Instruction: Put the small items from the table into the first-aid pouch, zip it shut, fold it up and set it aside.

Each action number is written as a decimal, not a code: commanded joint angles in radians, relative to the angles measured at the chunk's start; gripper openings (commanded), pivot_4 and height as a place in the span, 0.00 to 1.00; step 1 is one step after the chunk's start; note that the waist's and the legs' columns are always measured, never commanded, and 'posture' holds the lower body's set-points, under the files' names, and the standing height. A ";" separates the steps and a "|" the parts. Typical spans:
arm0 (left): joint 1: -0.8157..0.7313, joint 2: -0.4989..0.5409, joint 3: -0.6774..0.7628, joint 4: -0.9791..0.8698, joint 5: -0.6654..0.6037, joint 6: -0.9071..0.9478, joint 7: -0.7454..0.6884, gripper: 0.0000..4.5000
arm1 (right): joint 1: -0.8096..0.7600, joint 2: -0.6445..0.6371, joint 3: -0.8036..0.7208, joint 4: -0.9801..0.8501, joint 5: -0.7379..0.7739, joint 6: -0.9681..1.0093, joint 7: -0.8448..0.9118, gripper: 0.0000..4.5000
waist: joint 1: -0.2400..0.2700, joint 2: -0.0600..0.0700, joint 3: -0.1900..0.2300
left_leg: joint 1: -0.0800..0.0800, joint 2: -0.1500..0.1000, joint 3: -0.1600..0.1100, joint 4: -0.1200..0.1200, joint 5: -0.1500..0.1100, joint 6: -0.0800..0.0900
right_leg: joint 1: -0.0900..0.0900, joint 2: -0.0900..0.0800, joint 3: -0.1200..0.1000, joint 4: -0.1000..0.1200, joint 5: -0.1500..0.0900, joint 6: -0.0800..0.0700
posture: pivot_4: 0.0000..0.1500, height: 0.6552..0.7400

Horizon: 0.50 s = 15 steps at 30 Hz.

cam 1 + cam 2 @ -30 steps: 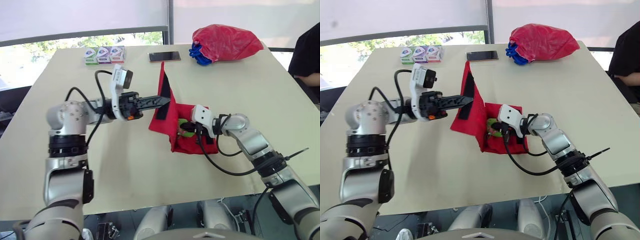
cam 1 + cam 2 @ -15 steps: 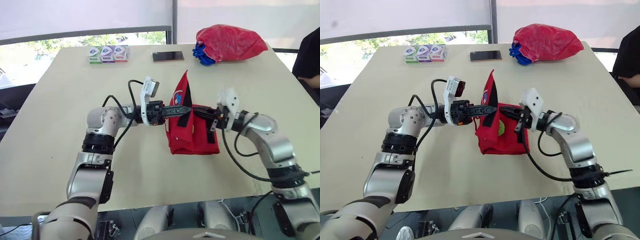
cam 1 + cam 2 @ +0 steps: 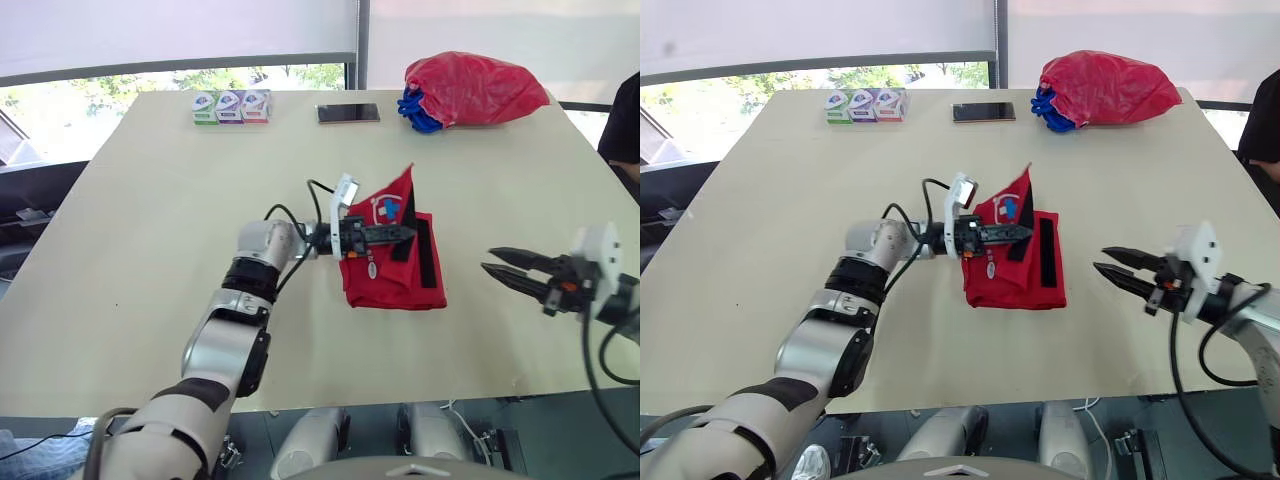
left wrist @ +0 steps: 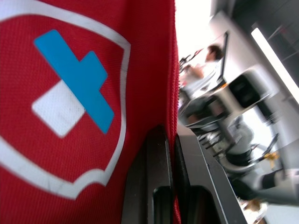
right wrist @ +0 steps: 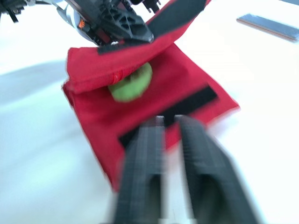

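Head and wrist views, read left to right across the table [image 3: 140,260].

At the far left edge I see three small boxes [image 3: 231,106] in a row, and just right of them a dark phone [image 3: 348,113] lying flat.

Near the table's middle, the left gripper [image 3: 408,232] is pinched tight on the upper flap of the red first-aid pouch [image 3: 395,275]. It holds that flap raised while the pouch body lies flat on the table. In my left wrist view the two fingers [image 4: 154,177] clamp the fabric edge beside the white-and-blue cross emblem [image 4: 70,88].

A black strip [image 3: 429,255] runs along the pouch's right side. Through the right wrist camera I make out a green item [image 5: 131,83] sitting in the pouch mouth under the lifted flap.

At the far edge, right of the phone, rests a knotted red plastic bag [image 3: 475,85].

The right gripper [image 3: 488,261] hovers well to the right of the pouch, its fingers a little apart and holding nothing.

A person's dark sleeve [image 3: 625,125] shows at the right border.
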 commanded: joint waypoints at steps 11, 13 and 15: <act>-0.015 -0.075 -0.058 0.046 0.114 -0.079 -0.049 0.89 | 0.045 -0.005 -0.044 0.138 0.020 -0.194 0.105 1.00 | 0.003 0.000 0.000 | 0.000 -0.001 -0.001 0.001 0.000 0.000 | 0.001 0.001 -0.001 0.000 0.000 0.000 | 1.00 1.00; -0.010 -0.078 -0.059 0.039 0.117 -0.077 -0.052 0.95 | 0.047 -0.002 -0.043 0.138 0.027 -0.194 0.105 1.00 | 0.004 0.002 -0.001 | 0.001 -0.001 -0.001 0.002 0.000 0.000 | 0.002 0.001 -0.001 0.000 0.000 0.000 | 1.00 1.00; -0.004 -0.076 -0.064 0.026 0.118 -0.072 -0.058 0.98 | 0.052 -0.001 -0.041 0.143 0.025 -0.202 0.110 1.00 | 0.004 0.002 -0.001 | 0.001 -0.001 -0.001 0.002 0.000 0.000 | 0.002 0.001 -0.001 0.000 0.000 0.001 | 1.00 1.00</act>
